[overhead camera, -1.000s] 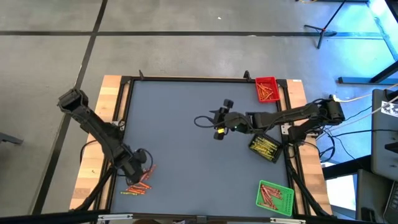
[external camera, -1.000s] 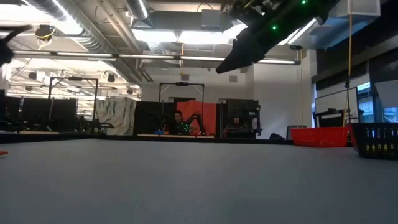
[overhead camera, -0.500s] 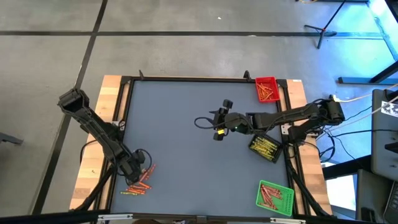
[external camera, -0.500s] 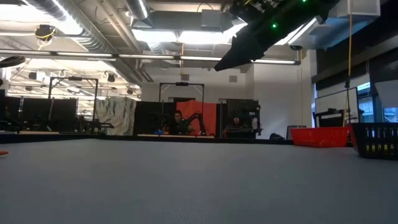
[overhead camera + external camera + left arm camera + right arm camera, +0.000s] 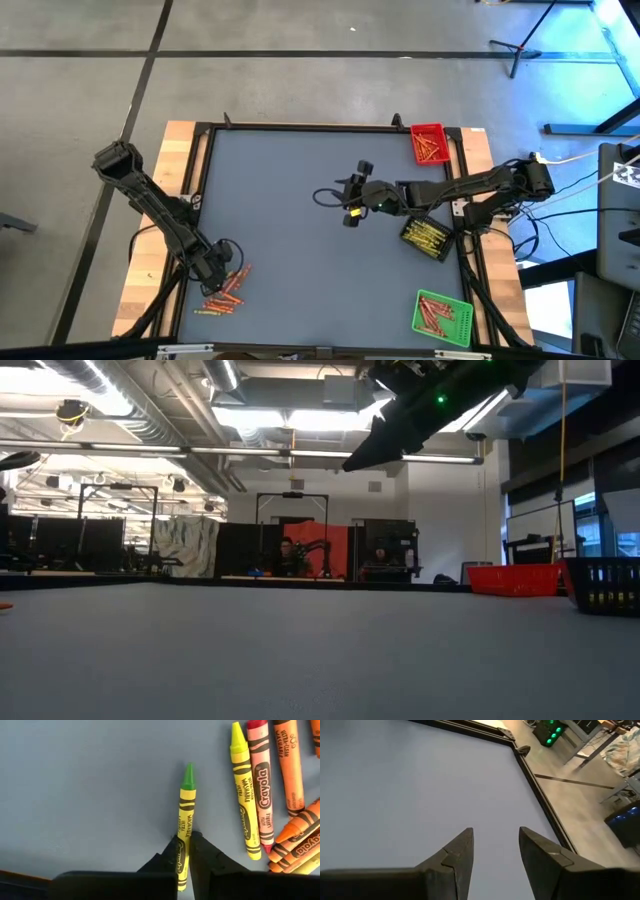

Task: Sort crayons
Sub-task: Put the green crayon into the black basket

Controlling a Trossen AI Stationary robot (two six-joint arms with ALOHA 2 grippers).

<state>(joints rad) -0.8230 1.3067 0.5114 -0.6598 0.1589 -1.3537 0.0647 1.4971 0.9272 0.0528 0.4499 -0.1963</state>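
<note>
Pick step under way: left gripper [image 5: 183, 851] clamped on a yellow-wrapped, green-tipped crayon [image 5: 185, 822] at the edge of the loose crayon pile [image 5: 222, 293] near the table's front-left corner. Next, likely lift clear and carry to the right gripper. Right gripper [image 5: 495, 851] waits mid-table, fingers parted, empty. Trays: one red [image 5: 429, 143], one black [image 5: 427, 238], one green [image 5: 442, 319]; loose crayons too many to count

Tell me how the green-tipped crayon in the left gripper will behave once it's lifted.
The green-tipped crayon looks stiff, so it should stay straight. The left gripper pinches it near its middle, so it may tilt only a little. Round with a paper wrapper, it would probably roll if it slipped out.
</note>
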